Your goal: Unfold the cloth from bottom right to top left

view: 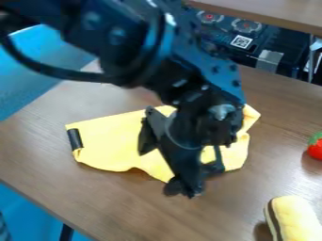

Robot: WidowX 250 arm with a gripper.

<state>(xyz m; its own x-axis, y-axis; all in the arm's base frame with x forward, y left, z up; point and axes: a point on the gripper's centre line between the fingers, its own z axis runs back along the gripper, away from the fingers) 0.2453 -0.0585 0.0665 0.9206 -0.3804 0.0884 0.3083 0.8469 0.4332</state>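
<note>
At the right edge of the worktop [138, 214], a red strawberry-like toy [316, 148] with a green top, cut off by the view. Nearer the lower right corner, a yellow oblong toy [295, 219] with a dark stripe along one side, well apart from the cloth [110, 141]. Behind the far side, dark electronic equipment [213, 37] with a black-and-white square code [241, 41] and a patch of silvery tape [269, 60]. At upper left, a blue surface [37, 61]. Across the middle, the yellow cloth, wrinkled, with a black tab at its left end. In the way of a full look at it, the arm [195, 56] from above and a looping black cable [47, 69]. Over the near edge of the cloth, the tool [183, 185], pointing down; cannot tell whether apart, together or clamped.
</note>
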